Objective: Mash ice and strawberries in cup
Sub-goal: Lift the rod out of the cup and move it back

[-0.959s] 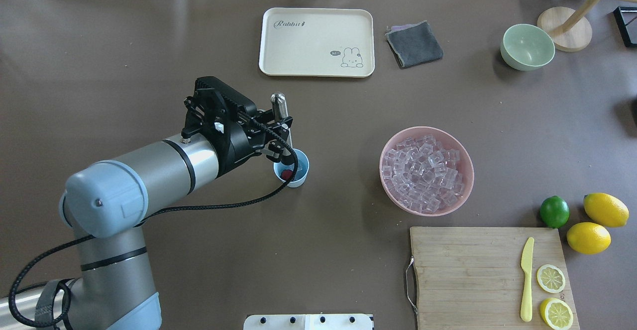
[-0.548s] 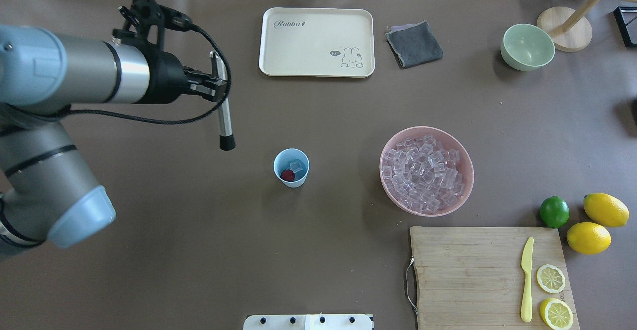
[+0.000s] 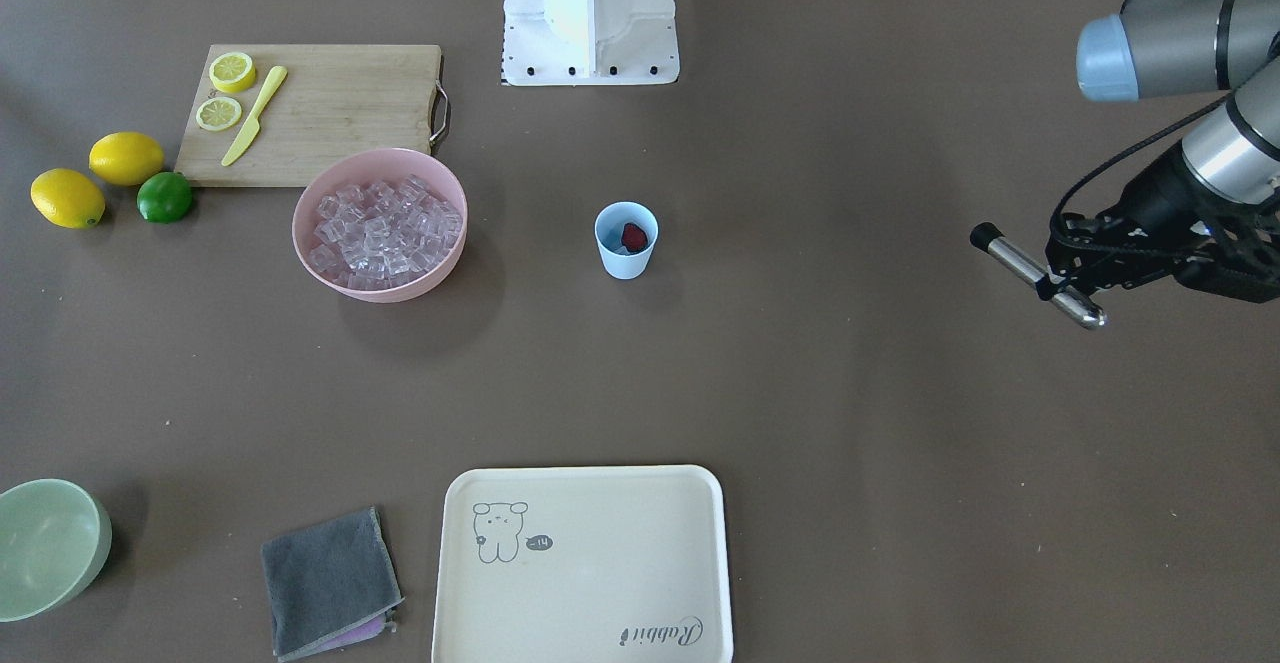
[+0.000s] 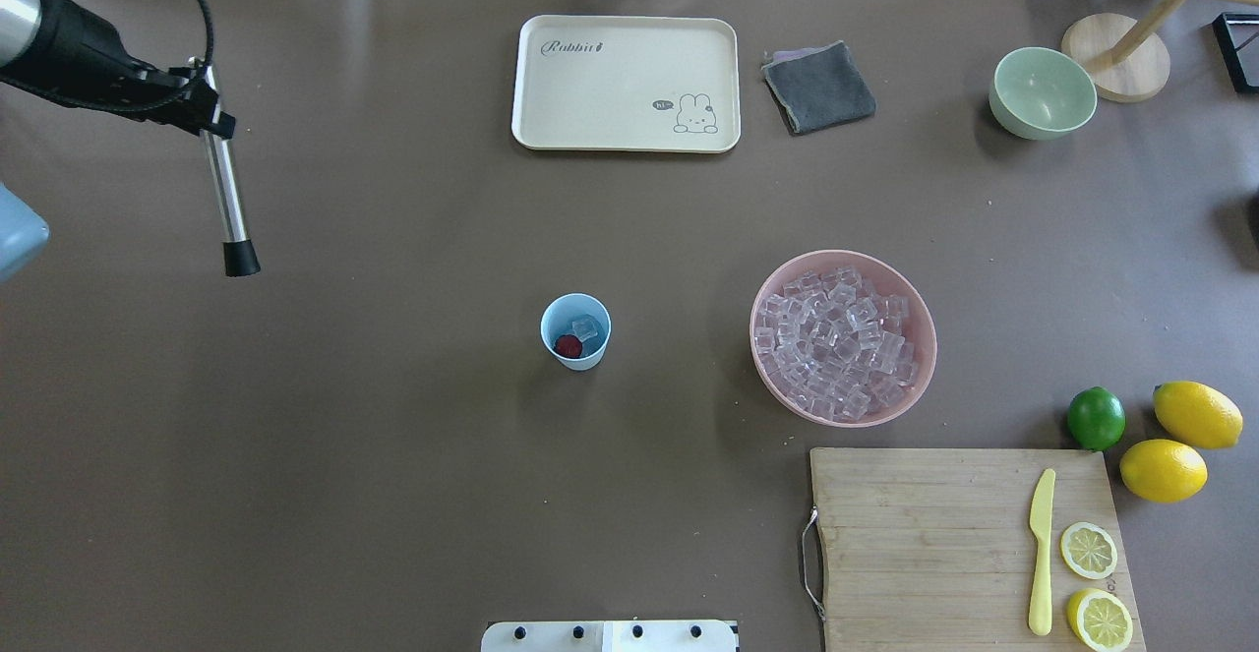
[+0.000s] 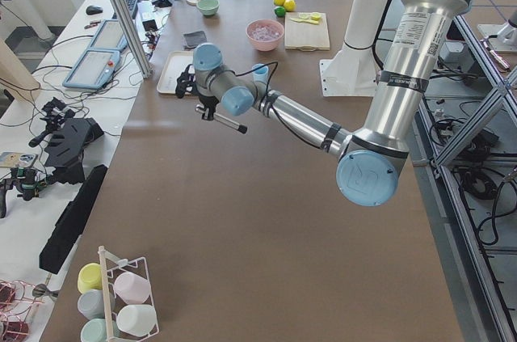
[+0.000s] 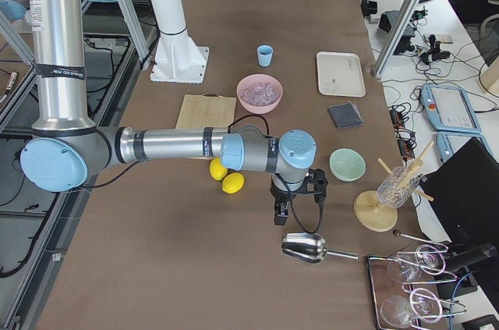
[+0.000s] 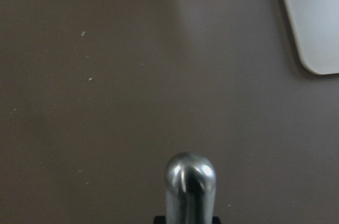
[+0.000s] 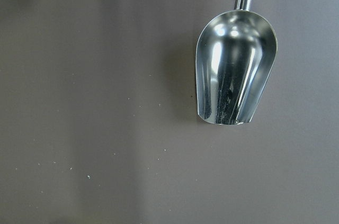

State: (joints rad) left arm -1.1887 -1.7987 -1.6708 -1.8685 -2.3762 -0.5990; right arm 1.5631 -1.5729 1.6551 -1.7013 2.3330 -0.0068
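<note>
While the left tool [image 4: 205, 111] hangs over the far left part of the counter [image 4: 393, 495], I see it clamped on the upper end of a steel muddler [image 4: 224, 195]. The muddler slants with its black tip toward the near side. My left wrist camera shows its rounded steel end over bare counter, with a corner of the tray [image 4: 625, 82] at upper right.

The cup [image 4: 575, 332] stands upright near mid-counter, well apart from the muddler and to its right. Inside it I can make out the strawberry [image 4: 568, 345] and a cube of ice [image 4: 586, 327] side by side. To the right of the cup sits the pink bowl [image 4: 754, 332], heaped with more cubes [image 4: 836, 342].

The right tool [image 6: 284, 217] shows only in the side view, high over the right end of the counter, near a steel scoop [image 6: 308, 248] lying there. Its fingers are wide apart. My right wrist camera looks straight down on the scoop, hollow side up, handle running off the top edge.

A board [image 4: 925, 544] with a yellow knife [image 4: 1041, 554] lies near right.
</note>
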